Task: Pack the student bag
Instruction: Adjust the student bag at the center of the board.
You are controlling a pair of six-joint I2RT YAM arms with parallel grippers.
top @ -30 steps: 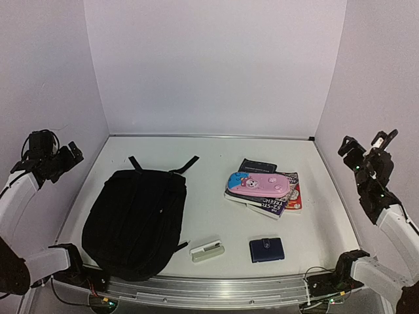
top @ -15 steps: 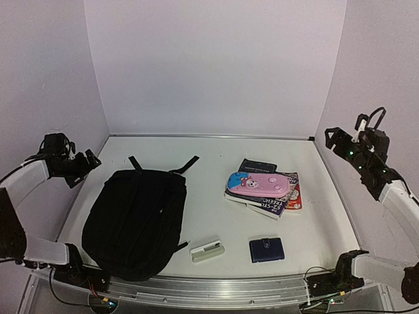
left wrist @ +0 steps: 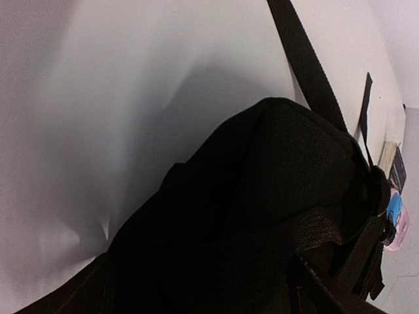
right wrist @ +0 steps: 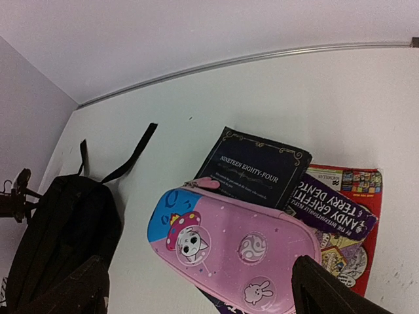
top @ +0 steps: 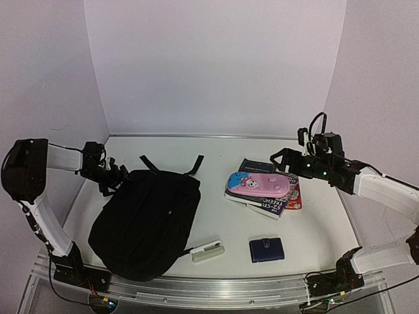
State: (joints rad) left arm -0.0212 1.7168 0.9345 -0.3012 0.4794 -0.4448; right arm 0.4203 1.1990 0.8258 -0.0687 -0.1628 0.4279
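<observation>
The bag is seen as a large black soft pack of coarse woven fabric. It lies flat along the left part of the white, smooth surface, and two flat straps trail from it toward the far edge. A rounded pink pencil case with cartoon faces is stacked on glossy books near the right edge. A small navy wallet and a pale oblong case are set by the near edge.

The left tool is spread wide at the bag's far left corner. The black fabric bulges between its fingers, but no clamping is seen. The right tool is also released; it grasps nothing and hangs above the books' far side.

Compared with half a second before, the bag's far end has been swung rightward and its straps have been shifted. Both arms have been brought inward from the side walls.
</observation>
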